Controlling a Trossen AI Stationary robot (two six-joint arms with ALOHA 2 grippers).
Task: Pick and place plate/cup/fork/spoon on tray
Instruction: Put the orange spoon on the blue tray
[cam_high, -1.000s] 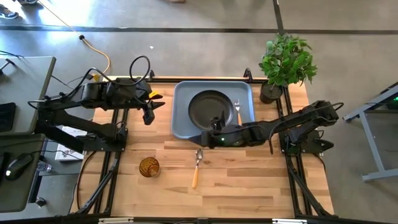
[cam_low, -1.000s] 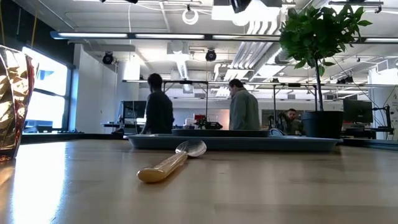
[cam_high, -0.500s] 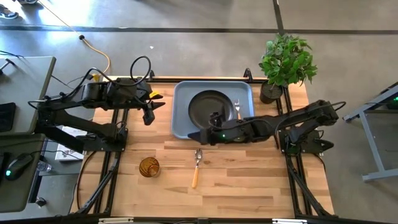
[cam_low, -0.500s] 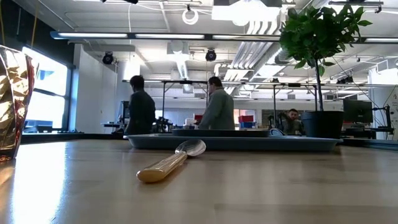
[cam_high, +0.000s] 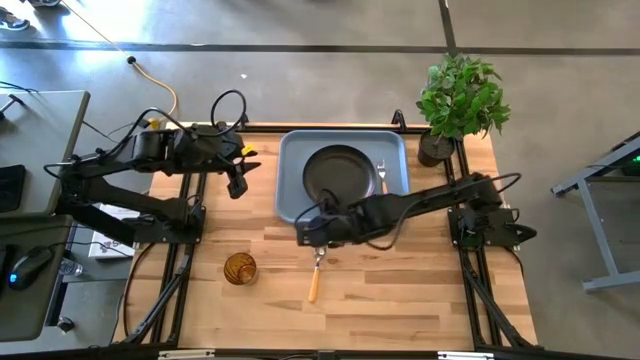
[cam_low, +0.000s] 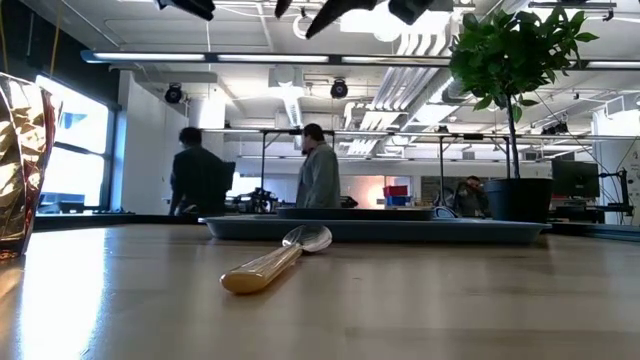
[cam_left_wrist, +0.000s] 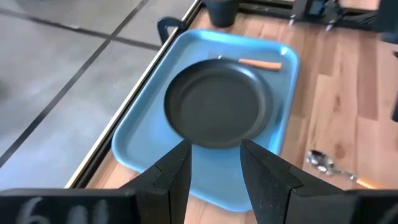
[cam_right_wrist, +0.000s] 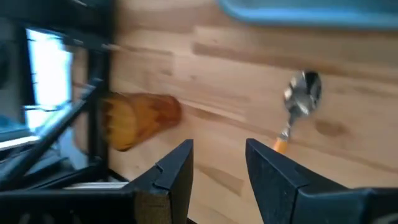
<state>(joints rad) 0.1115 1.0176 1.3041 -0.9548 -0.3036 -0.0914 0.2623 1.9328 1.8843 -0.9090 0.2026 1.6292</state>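
right end effector (cam_high: 313, 233): fingers spread, nothing held. we see it over the worktop (cam_high: 400, 290) just off the tray's near edge, above the spoon's bowl end.
what changed: a second ago it sat over the tray (cam_high: 292, 160) by the plate; now it has swung off the tray and out toward the spoon. the gripper is lower and has turned.
meaning: we read this as the reach for the next pick, spoon most likely, cup second.
spoon (cam_high: 316, 270): flat on the worktop just in front of the tray, metal bowl toward the tray, orange-tan handle pointing away. not moved.
cup (cam_high: 239, 268): upright on the worktop, well left of the spoon, apart from the tray. untouched.
plate (cam_high: 340, 175): on the tray, centre.
fork (cam_high: 382, 179): on the tray, beside the plate on its right, orange handle.
progress: two of four placed, spoon and cup left.
left end effector (cam_high: 238, 183): fingers apart, empty, parked over the worktop's left edge beside the tray. no change.
risk: thin spoon lying flat, we expect a tricky pinch.
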